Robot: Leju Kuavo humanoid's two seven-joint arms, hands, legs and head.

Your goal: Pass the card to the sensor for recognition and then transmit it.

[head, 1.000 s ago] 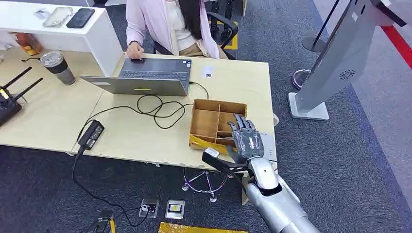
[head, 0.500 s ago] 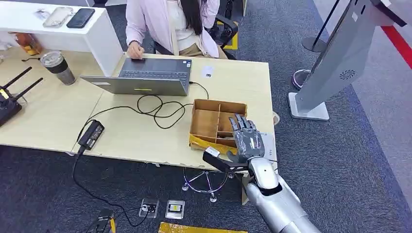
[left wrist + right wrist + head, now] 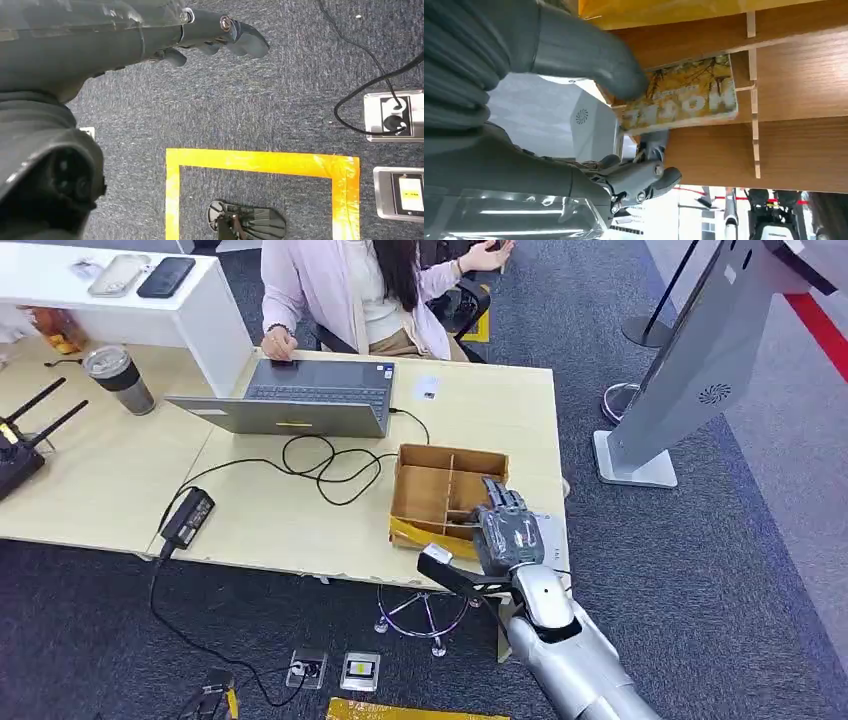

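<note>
Right robot hand (image 3: 508, 532) is positioned over the near right compartment of the brown divided cardboard box (image 3: 425, 483), at the front right of the light wooden bench (image 3: 120, 480). In the right wrist view the yellow printed card with pale lettering (image 3: 684, 95) is seen lying inside that compartment against a divider. The thick grey thumb (image 3: 589, 57) is pressed on one edge of the card and the darker fingers (image 3: 644, 180) are curled at the opposite edge; the card appears pinched, though a firm hold cannot be confirmed from this angle.

Left robot hand (image 3: 220, 35) is hung over dark grey carpet (image 3: 260, 105) with yellow floor tape (image 3: 260, 160); nothing is held, fingers open and nearly straight.

An open grey laptop (image 3: 300, 397) is set at the far side of the bench, with a seated person in a pale pink top (image 3: 350, 290) behind it. A grey slanted kiosk stand (image 3: 690, 370) is placed on the floor, well apart to the right of the bench.
</note>
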